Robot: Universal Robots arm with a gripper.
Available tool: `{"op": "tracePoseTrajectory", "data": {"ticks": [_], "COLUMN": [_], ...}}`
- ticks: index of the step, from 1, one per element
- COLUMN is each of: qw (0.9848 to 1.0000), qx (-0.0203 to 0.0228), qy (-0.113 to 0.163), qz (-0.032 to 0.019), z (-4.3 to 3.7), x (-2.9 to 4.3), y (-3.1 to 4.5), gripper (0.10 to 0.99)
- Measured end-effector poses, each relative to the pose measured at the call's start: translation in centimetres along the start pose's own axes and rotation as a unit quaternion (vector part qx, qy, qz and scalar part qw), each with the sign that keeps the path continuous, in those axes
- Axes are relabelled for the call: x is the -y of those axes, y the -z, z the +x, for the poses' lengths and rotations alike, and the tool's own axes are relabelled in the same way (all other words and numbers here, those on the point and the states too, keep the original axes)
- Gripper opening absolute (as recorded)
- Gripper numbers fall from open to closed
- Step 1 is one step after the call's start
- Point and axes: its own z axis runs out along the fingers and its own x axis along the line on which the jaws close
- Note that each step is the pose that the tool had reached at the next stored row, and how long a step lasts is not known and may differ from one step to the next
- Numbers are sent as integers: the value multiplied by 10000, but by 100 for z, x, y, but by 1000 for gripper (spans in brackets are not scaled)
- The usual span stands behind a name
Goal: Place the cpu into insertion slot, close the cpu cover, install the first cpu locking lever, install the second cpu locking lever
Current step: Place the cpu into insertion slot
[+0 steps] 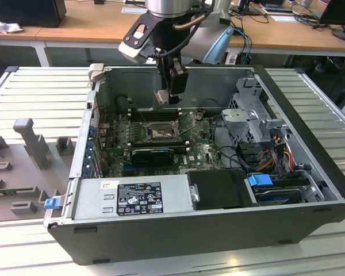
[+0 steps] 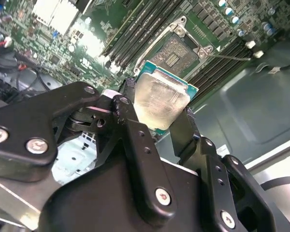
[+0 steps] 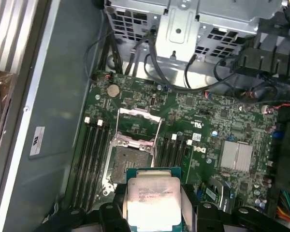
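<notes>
**Over the open socket: chip gripped, not yet seated**

On the pale ribbed metal bench (image 1: 40, 86) sits the big black open-sided computer case (image 1: 178, 236), and across its floor lies the green circuit board (image 3: 203, 113). Near the board's middle, between two banks of long black memory slots (image 3: 89, 159), is the insertion slot (image 3: 127, 164). It is a small square socket with a dark centre and a silvery rim, bare and uncovered. The cpu cover (image 3: 139, 114), a thin silvery frame plate with a window through its middle, stands open. It sits off the socket on the side away from the chip, so nothing lies over the opening.

The black gripper (image 2: 157, 116) hangs inside the case above the board. Its two fingers (image 2: 130, 125) are clamped on opposite edges of the cpu (image 2: 162, 104), a small flat square chip with a pale silvery top and a green-edged base. The chip is clear of the board and touches only the fingers. In both wrist views the socket lies just beyond the chip's free edge rather than directly beneath it. The chip's sides look roughly, not exactly, squared to the socket's rim. I judge the placing step to be in hand and unfinished.
</notes>
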Motion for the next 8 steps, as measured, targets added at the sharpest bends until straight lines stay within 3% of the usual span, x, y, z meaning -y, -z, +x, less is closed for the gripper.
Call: {"op": "tracePoseTrajectory", "data": {"ticks": [4,8], "qw": [9999,9989], "qx": [9,39], "qy": [-108,-466], "qz": [3,-4], "z": [16,18], "x": [5,12], "y": [-91,-185], "gripper": [533,533]}}
